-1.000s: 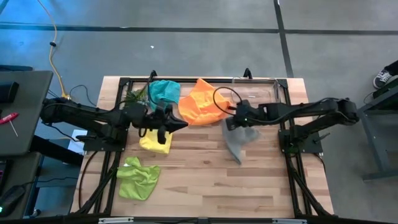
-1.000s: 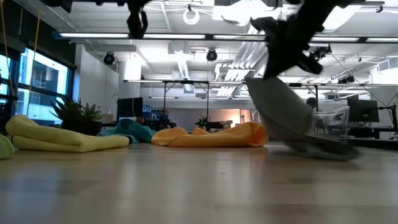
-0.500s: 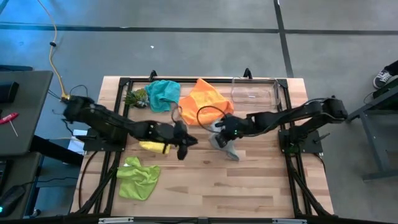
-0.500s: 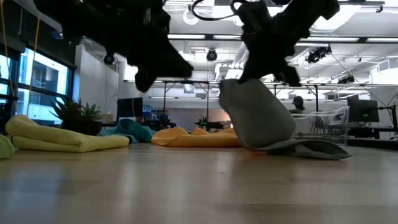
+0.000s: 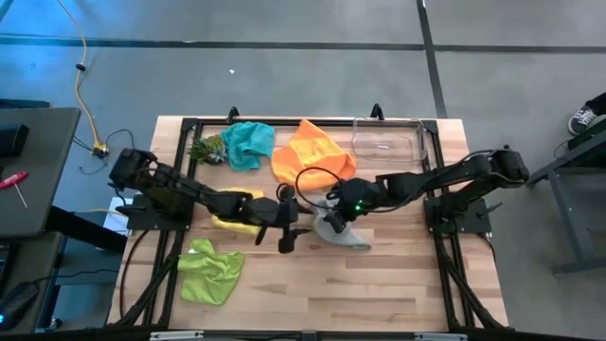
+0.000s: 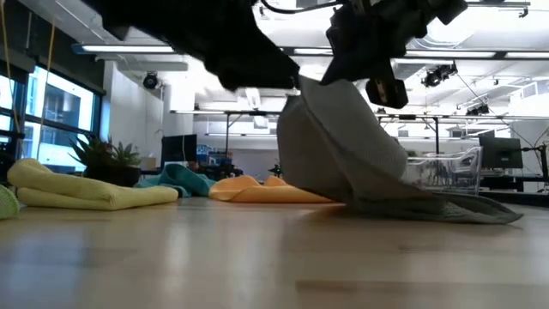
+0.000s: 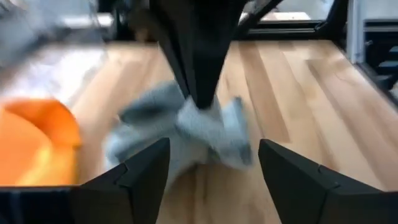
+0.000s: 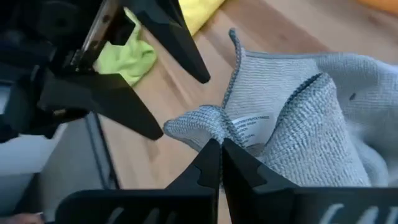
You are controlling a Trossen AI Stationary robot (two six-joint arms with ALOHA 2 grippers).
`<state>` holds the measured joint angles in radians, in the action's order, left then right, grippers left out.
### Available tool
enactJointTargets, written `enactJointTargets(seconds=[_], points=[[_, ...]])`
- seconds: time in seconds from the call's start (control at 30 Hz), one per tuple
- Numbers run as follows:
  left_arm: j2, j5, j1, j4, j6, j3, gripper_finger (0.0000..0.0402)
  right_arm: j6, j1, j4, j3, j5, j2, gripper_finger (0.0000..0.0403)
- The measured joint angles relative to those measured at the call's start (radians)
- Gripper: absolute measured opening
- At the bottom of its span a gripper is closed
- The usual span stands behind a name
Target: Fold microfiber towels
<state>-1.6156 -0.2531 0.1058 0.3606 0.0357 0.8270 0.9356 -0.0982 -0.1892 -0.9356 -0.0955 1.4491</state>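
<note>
My right gripper is shut on the grey towel at the table's middle. My left gripper stands open just left of it. Its fingers point at the towel and touch nothing. The yellow towel lies under my left arm. The lime green towel is bunched at the near left. The teal towel and the orange towel lie at the far side. My right gripper pinches a bunched bit of the grey towel's edge, beside its white label, between its two fingertips. The fingers come slanting down from the table's right. The towel hangs below them in slack folds, and its lower part lies on the table.
A clear plastic bin stands at the far right. A small green spiky plant sits beside the teal towel. Bare wood stretches along the near edge and the near right.
My left gripper has come from above the yellow towel toward the table's middle, sinking and rolling, and has opened. My right gripper has carried the grey towel's top toward the table's left, while the towel's lower part has trailed along the table.
</note>
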Motion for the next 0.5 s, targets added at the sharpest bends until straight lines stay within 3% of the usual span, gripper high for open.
enactJointTargets(seconds=[0.1,0.33,0.5], points=[[0.013,-0.116,0.035,-0.02,-0.108,0.002,0.0237,-0.002,0.003,0.046,0.0,-0.049,0.0,0.0],[0.018,-0.247,0.133,-0.041,-0.349,0.003,0.0235,0.002,0.036,0.174,0.0,-0.185,0.0,0.0],[0.044,-0.463,0.218,-0.091,-0.489,0.002,0.0235,0.002,0.062,0.208,0.0,-0.281,0.0,0.0]])
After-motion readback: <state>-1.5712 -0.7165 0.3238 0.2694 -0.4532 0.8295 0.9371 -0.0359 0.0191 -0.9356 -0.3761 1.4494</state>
